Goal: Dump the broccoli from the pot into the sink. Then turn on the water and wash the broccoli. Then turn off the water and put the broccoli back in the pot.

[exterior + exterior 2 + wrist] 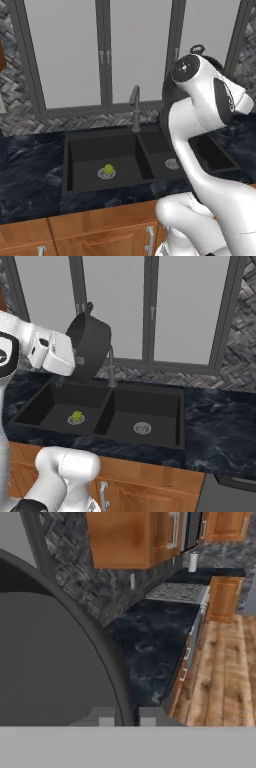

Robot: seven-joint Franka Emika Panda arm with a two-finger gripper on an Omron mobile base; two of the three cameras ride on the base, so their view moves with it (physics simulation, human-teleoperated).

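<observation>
The dark grey pot (92, 346) hangs tipped on its side above the left basin, its mouth facing sideways. My gripper (77, 360) is shut on its rim. In the hand view the pot's wall (45, 662) curves across the left, and the rim runs between my fingertips (102, 716). The yellow-green broccoli (108, 170) (77, 416) lies on the left basin's drain in the black sink (85, 150) (145, 388). The arm hides most of the pot (167, 107) in the left base view. No water runs from the grey gooseneck faucet (135, 107) (111, 368).
A silver drain (142, 428) lies in the right basin. Dark marble counter (220, 426) flanks the sink, with wooden cabinet fronts (100, 230) below and a window (190, 311) behind. The hand view looks along the counter (150, 642) to a stove (177, 591) and wooden floor (225, 672).
</observation>
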